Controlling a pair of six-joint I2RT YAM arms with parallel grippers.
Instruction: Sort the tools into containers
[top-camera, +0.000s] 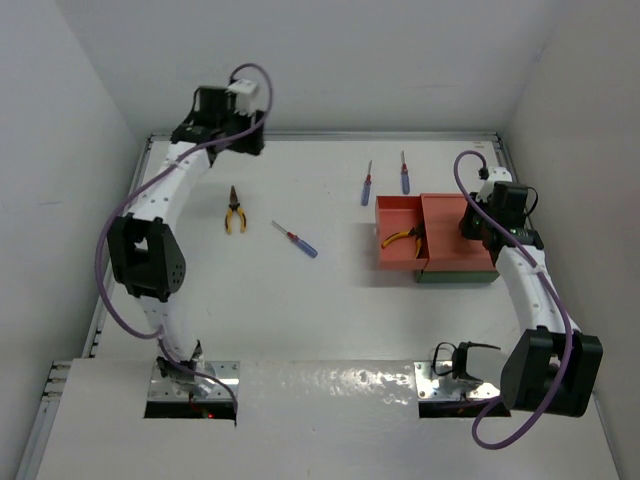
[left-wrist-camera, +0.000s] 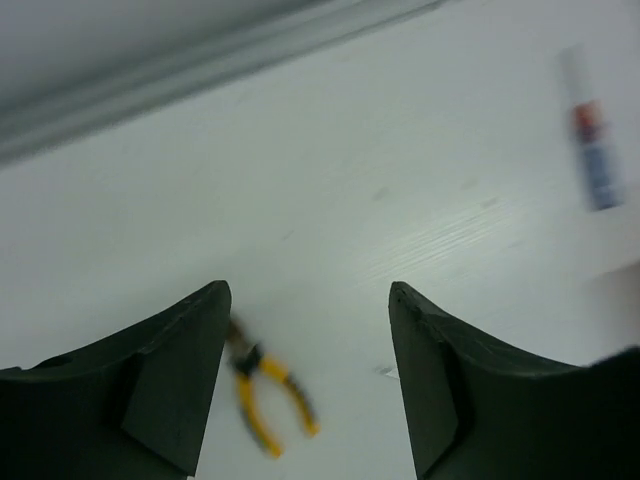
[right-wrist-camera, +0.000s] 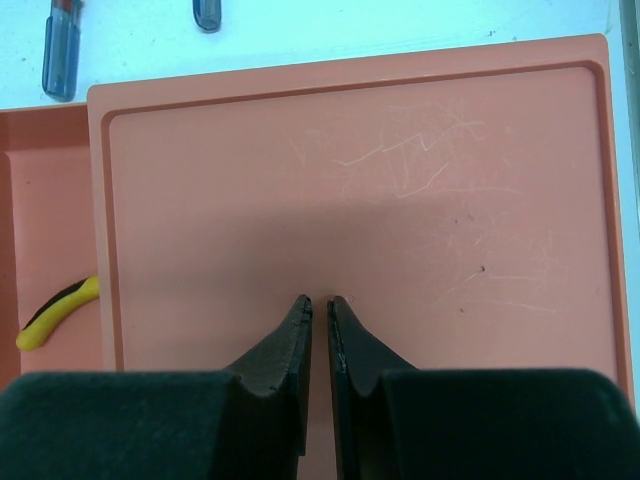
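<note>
One pair of yellow-handled pliers lies on the white table at the left; the left wrist view shows this pair blurred. My left gripper hovers behind it near the back rail, open and empty. A second pair of pliers lies in the orange-red tray. Three blue-and-red screwdrivers lie loose: one mid-table, two behind the tray. My right gripper is shut and empty above an orange-red panel that covers the dark green tray.
White walls close in the table on the left, back and right. A metal rail runs along the back edge close to my left gripper. The two arm bases sit at the near edge.
</note>
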